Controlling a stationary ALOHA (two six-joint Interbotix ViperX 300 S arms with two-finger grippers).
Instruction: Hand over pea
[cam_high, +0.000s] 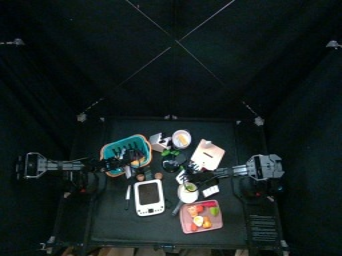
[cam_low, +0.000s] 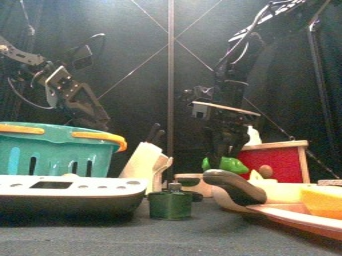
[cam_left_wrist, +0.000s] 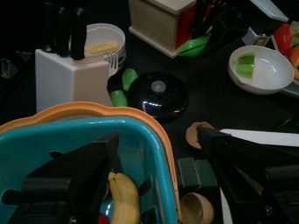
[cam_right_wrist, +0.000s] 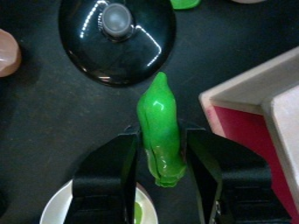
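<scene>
Lying between the right pincer's (cam_right_wrist: 163, 166) jaws, a glossy green pea pod (cam_right_wrist: 160, 131).

Black table (cam_high: 110, 226) under basket (cam_high: 126, 152), scale (cam_high: 150, 198).

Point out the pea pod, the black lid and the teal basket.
pea pod (cam_right_wrist: 160, 131), right wrist view, middle of the pod between the jaws.
black lid (cam_right_wrist: 117, 35), right wrist view, glossy dome beside its knob.
teal basket (cam_left_wrist: 70, 149), left wrist view, inner wall.
</scene>
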